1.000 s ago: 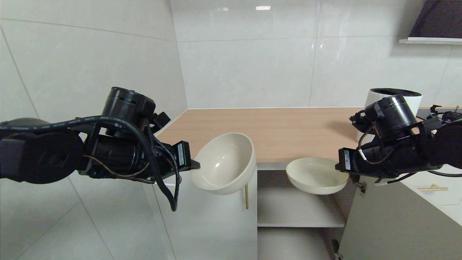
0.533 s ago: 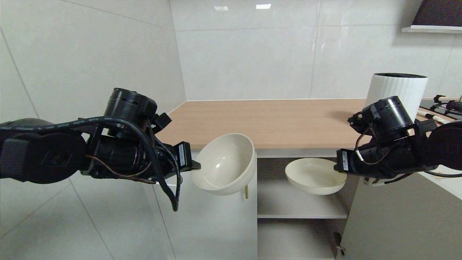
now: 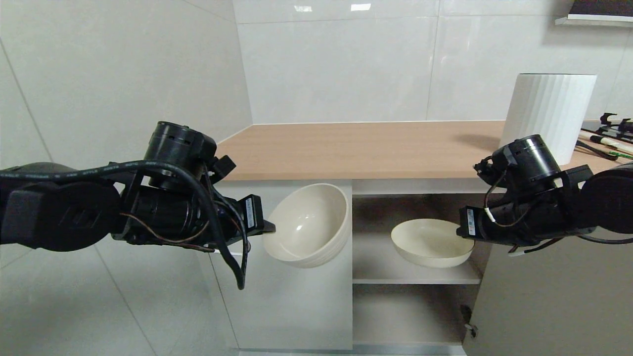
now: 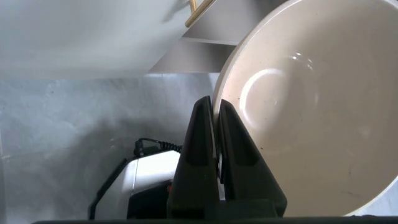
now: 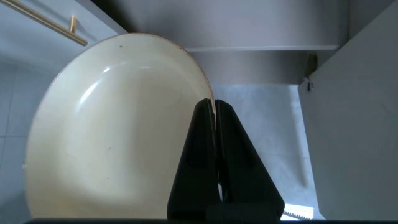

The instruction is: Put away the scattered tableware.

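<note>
Holding one piece of tableware in each arm, the robot faces an open cupboard under the table. The left tool is pressed together on the near rim of a deep cream bowl, one finger inside and one outside, as the left wrist view confirms. The bowl hangs tilted, mouth turned partly toward the robot, in front of the left cupboard door and just left of the opening. The right tool pinches the rim of a shallow cream dish in the same manner; the dish is carried nearly level in front of the opening, above the shelf and apart from it. Whether it has passed the cupboard's front edge cannot be told. On the table, far right, stand a white ribbed canister and some utensils. Assessment: collection of these two pieces appears complete and neither has been set down, so stowage is outstanding for both. The dish is the better placed for the shelf; the bowl would need to travel right and be levelled first. The utensils may also remain to be dealt with.
</note>
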`<state>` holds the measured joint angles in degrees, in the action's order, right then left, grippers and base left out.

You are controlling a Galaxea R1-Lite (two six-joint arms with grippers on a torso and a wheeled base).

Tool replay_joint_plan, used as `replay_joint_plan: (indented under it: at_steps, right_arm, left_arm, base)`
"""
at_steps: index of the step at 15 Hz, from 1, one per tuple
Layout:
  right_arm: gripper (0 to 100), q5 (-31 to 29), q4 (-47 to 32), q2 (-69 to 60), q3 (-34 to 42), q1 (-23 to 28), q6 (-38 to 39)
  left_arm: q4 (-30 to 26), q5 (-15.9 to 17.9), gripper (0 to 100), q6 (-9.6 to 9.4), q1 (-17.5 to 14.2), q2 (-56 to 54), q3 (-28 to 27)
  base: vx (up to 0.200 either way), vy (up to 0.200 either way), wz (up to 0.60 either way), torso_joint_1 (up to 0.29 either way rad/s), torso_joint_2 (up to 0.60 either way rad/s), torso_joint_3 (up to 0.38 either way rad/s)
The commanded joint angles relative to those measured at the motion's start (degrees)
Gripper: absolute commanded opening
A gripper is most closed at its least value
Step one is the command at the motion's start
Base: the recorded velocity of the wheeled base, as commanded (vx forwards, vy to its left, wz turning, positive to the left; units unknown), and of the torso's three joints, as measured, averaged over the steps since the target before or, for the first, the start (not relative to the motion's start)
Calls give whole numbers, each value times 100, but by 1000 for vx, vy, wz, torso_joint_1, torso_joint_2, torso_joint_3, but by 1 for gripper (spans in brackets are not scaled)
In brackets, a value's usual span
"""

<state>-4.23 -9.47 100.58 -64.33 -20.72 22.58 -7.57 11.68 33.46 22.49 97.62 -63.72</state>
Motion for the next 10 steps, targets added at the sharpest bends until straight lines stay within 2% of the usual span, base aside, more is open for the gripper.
replay_joint_plan:
  at_steps: [1, 7, 10]
  right_arm:
    - [0, 1, 7, 31, -1, 7, 1]
    - [0, 1, 77, 154, -1, 7, 1]
    - [0, -8, 253, 647, -18, 7, 1]
  left_arm:
    - [1, 1, 0, 2, 1, 11, 0]
    - [1, 1, 0, 2, 1, 46, 0]
    - [1, 1, 0, 2, 54, 117, 0]
  base:
    - [0, 0, 0, -17, 66, 46]
    - [0, 0, 0, 0, 0, 0]
    - [0, 0, 0, 0, 0, 0]
